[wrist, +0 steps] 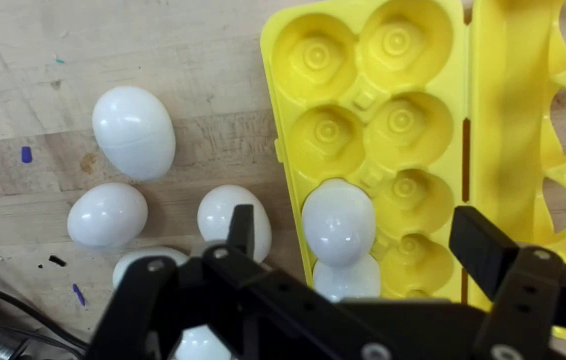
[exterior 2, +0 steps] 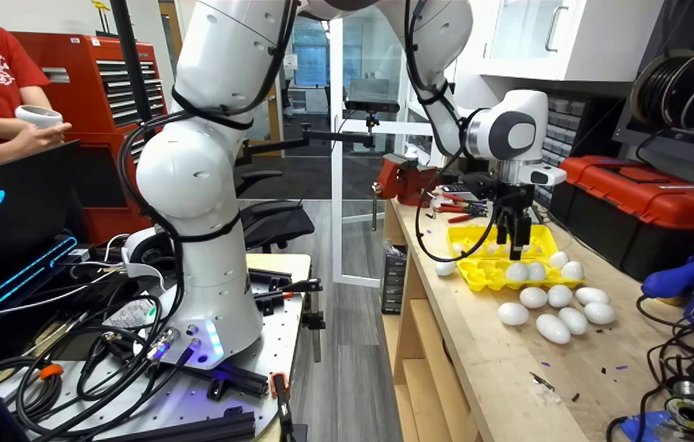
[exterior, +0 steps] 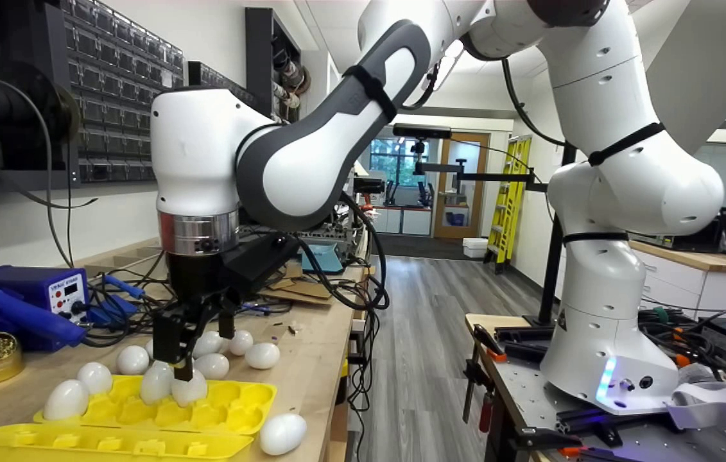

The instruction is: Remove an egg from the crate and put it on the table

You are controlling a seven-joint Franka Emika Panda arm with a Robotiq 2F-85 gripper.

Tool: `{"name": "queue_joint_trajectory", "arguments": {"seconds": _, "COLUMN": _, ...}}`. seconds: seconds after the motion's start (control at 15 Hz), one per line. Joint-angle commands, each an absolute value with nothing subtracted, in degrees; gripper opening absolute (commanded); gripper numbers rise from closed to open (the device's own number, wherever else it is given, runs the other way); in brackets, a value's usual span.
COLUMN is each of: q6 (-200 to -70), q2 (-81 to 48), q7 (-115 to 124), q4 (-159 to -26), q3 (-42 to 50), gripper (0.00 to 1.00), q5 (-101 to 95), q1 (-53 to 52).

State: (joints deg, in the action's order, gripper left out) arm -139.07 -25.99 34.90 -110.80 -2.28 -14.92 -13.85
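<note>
Over the cupped yellow plastic crate (wrist: 366, 100), the black pincer (wrist: 355, 225) gapes wide near glossy, oval white eggs (wrist: 339, 224).

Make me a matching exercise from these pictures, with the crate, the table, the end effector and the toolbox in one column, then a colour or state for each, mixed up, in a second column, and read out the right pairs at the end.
Column one
1. crate
2. table
3. end effector
4. toolbox

Column two
A. black below, red on top
B. jaws apart
C. bright yellow, opened out
D. pale wood, with loose eggs lying on it

Right pairs: 1-C, 2-D, 3-B, 4-A.
</note>
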Motion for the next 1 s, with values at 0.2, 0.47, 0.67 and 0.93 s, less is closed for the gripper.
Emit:
{"name": "queue_joint_trajectory", "arguments": {"seconds": 0.2, "q6": -140.0, "q2": -30.4, "q7": 33.5, "q4": -106.5, "q3": 0.2, "gripper": 1.00, "q5": -14.5, "q1": -15.2}}
{"name": "queue_joint_trajectory", "arguments": {"seconds": 0.47, "q6": -139.9, "q2": -32.7, "q7": 32.7, "q4": -104.2, "q3": 0.8, "gripper": 1.00, "q5": -14.3, "q1": -15.2}}
{"name": "queue_joint_trajectory", "arguments": {"seconds": 0.67, "q6": -140.0, "q2": -34.3, "q7": 32.2, "q4": -102.7, "q3": 1.1, "gripper": 1.00, "q5": -14.1, "q1": -15.3}}
{"name": "queue_joint_trajectory", "arguments": {"seconds": 0.93, "q6": -139.9, "q2": -35.8, "q7": 31.5, "q4": -101.3, "q3": 0.8, "gripper": 0.74, "q5": -13.2, "q1": -15.1}}
